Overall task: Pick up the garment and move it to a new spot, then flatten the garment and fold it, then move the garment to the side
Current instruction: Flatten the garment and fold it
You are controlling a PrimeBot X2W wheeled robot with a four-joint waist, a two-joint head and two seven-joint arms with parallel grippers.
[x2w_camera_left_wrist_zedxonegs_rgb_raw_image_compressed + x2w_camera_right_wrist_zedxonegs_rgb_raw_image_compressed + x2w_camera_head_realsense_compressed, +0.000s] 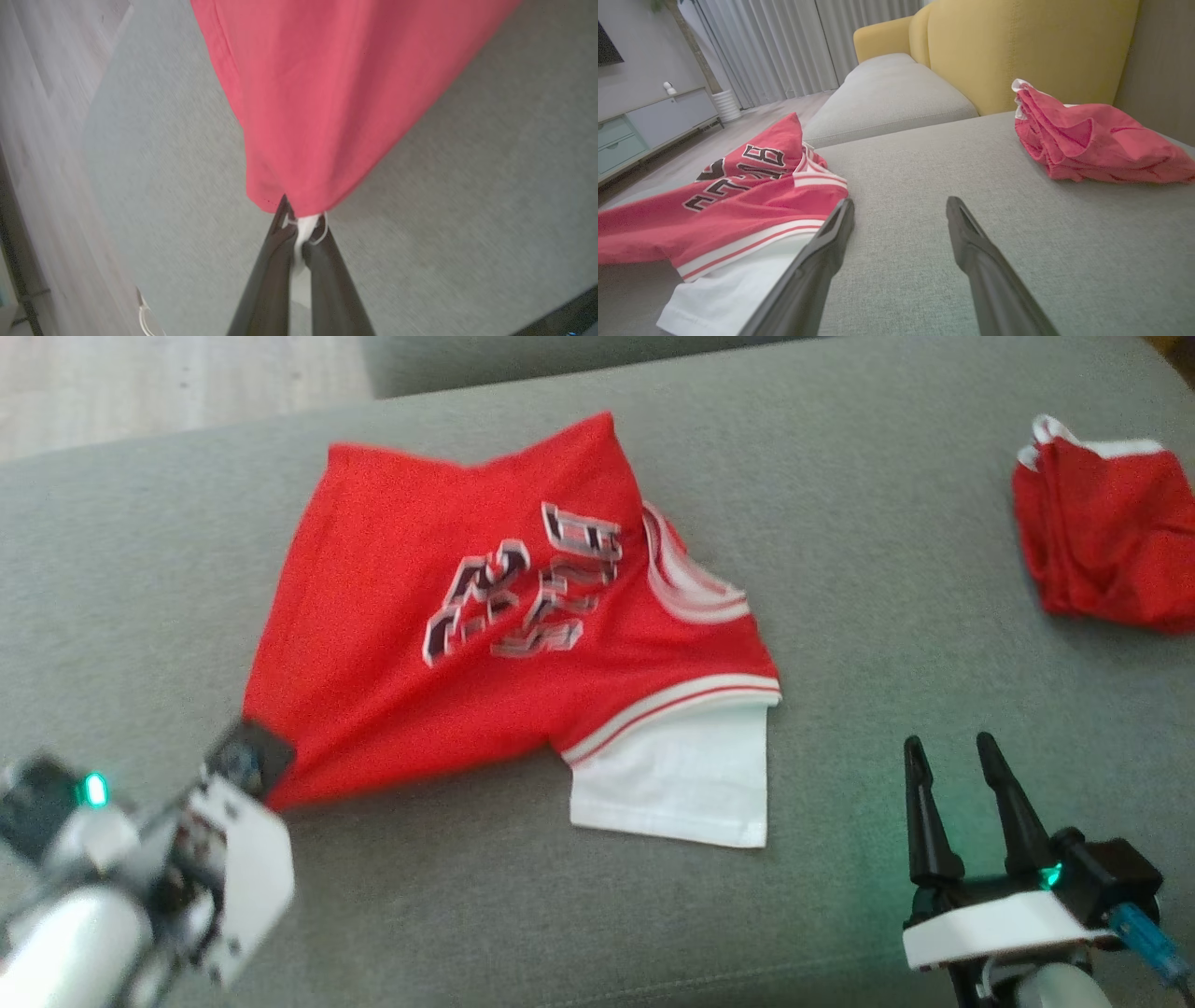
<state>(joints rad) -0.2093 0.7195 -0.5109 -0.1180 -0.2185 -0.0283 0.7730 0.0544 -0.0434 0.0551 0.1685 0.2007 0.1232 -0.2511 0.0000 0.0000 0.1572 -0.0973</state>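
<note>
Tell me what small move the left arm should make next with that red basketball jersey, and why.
Probably lift the left gripper slightly. Its jaws are shut on a corner of the red jersey with dark lettering, which mostly lies rumpled on the grey fabric sofa cushion; the right gripper hangs open beside it, holding nothing.

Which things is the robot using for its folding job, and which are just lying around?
For the job: red basketball jersey with white trim, pinched at a corner by the shut left end effector; open right end effector nearby.
Lying about: crumpled red cloth bundle with white edge; yellow fabric sofa back; pale drawer cabinet.
</note>
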